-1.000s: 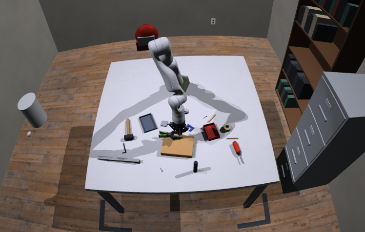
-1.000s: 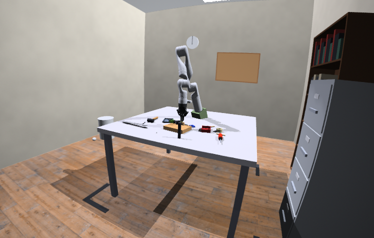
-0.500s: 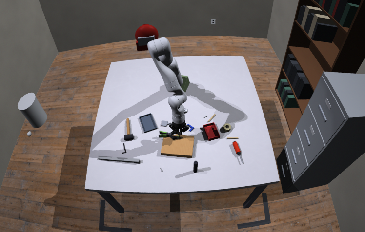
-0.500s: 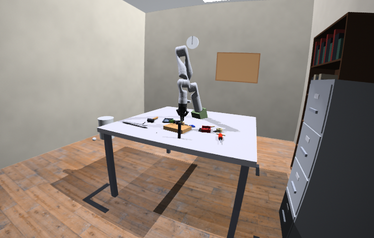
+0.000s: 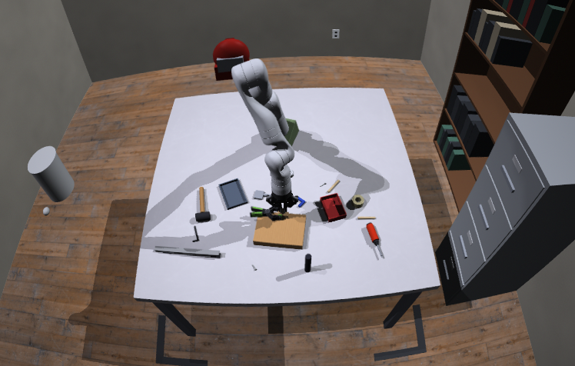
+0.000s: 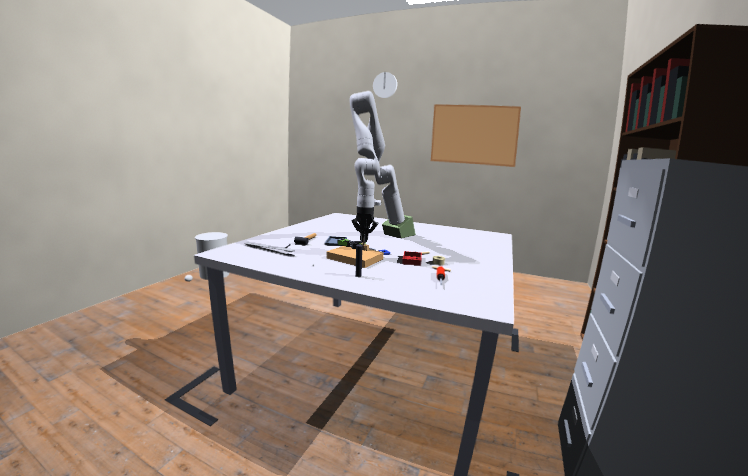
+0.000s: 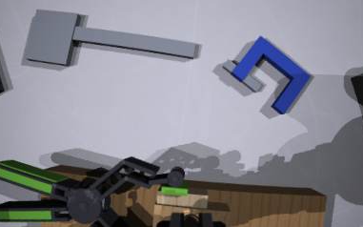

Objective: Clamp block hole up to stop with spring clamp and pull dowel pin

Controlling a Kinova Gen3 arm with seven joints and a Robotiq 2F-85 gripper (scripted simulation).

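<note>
The wooden bench board (image 5: 280, 231) (image 7: 252, 190) lies in the middle of the table, with its darker stop along the back edge. The small pale block lies flat against the stop. The black spring clamp with green handles (image 7: 51, 193) has its green-padded jaw on the block, and it also shows in the top view (image 5: 261, 211). My gripper (image 5: 279, 211) points straight down over the block, with its fingers nearly together on the dowel pin. Only the fingertips show in the wrist view, and the pin itself is hidden.
A blue C-shaped bracket (image 7: 272, 72) and a grey T-shaped piece (image 7: 99, 40) lie behind the board. A red tray (image 5: 333, 207), a tape roll (image 5: 357, 201) and a screwdriver (image 5: 373, 233) are to the right. A hammer (image 5: 201, 207) and a grey tray (image 5: 233, 193) are to the left. A black cylinder (image 5: 307, 262) stands in front.
</note>
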